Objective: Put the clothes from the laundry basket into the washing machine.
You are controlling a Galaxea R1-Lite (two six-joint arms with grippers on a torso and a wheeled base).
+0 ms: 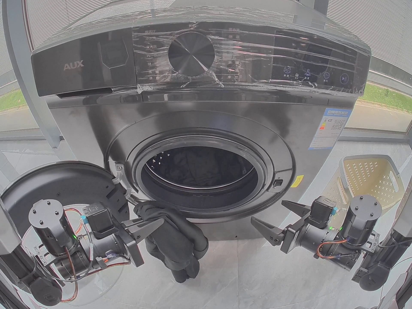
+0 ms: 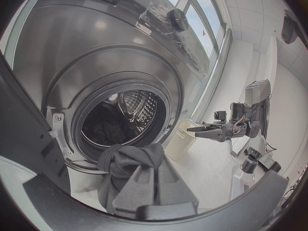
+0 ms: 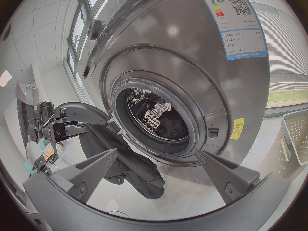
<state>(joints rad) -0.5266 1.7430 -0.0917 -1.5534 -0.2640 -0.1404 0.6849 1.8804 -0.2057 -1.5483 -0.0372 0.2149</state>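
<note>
A pale, glossy floor [image 1: 257,280] runs under everything, and windows [image 1: 388,104] behind look out on a strip of grass. The washing machine [image 1: 206,108] stands square ahead, its round door [image 1: 60,185] swung wide at about 8 o'clock from the drum mouth [image 1: 201,177]. Inside the drum lies a heap of dark clothes [image 1: 195,166], so part of the load is already in. At 7 o'clock from the mouth, just below its lip and outside it, a dark garment [image 1: 176,237] hangs in folds from the left gripper [image 1: 148,229], whose fingers are clenched on the cloth's upper end, with the rest drooping toward the floor. The right gripper [image 1: 268,212] sits at about 5 o'clock from the mouth, its jaws spread wide and carrying nothing. The laundry basket [image 1: 369,179], cream and perforated, lies tipped at 3 to 4 o'clock beside the machine, and the part of its inside that can be seen looks bare. On that showing the job is probably near its end. This garment has to go up over the lip into the drum and be let go there, and whatever the basket may hide would follow.
</note>
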